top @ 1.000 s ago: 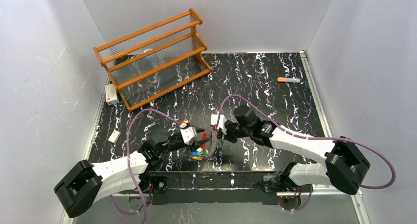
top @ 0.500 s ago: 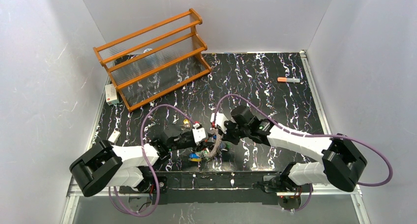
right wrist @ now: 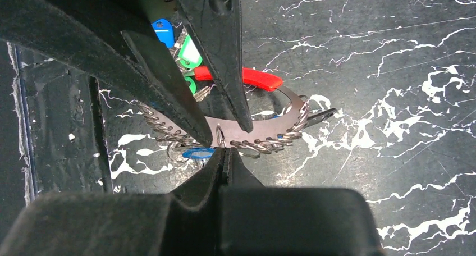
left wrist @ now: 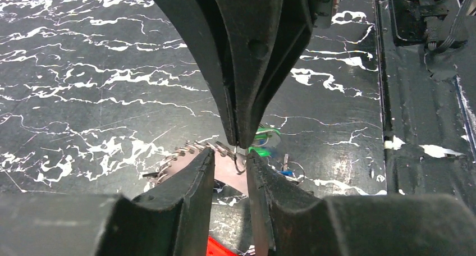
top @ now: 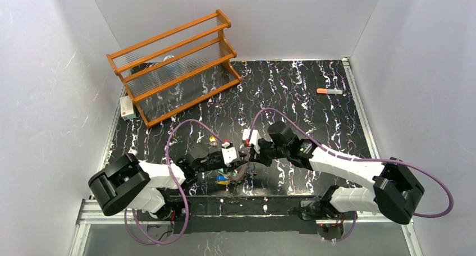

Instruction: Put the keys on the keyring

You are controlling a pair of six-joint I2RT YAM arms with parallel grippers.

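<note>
Reading the overhead view first: where do the arms work? (Operator)

Both reach to the near middle of the black marbled table (top: 292, 82). The left gripper (top: 238, 159) and right gripper (top: 248, 156) meet tip to tip over the keyring (top: 242, 170), which is held up off the table. A cluster of keys (top: 223, 178) with blue, yellow and green tags lies just beside the ring, on the left arm's side. A wooden rack (top: 174, 71) stands at far left. An orange-capped marker (top: 329, 91) lies well apart at far right. (Technician)

Left wrist view: jaw condition? (Operator)

The left gripper (left wrist: 230, 155) has its jaws apart with a narrow gap, straddling the small wire loop. Contact between pads and band cannot be determined. The right gripper (left wrist: 243, 141) enters from above, closed to a point, with a green key tag just beside it. A small wire loop (left wrist: 241, 163) sits directly below that point. (Technician)

Right wrist view? (Operator)

The right gripper (right wrist: 224, 154) is clenched with no gap, its tip touching the near edge of the keyring (right wrist: 264, 124). Whether it pinches the small wire loop (right wrist: 220, 137) cannot be determined. The left gripper (right wrist: 225, 133) stands with one finger on each side of that loop. The ring's red section lies on the far side, with blue and green keys (right wrist: 188, 54) beside it. (Technician)
</note>
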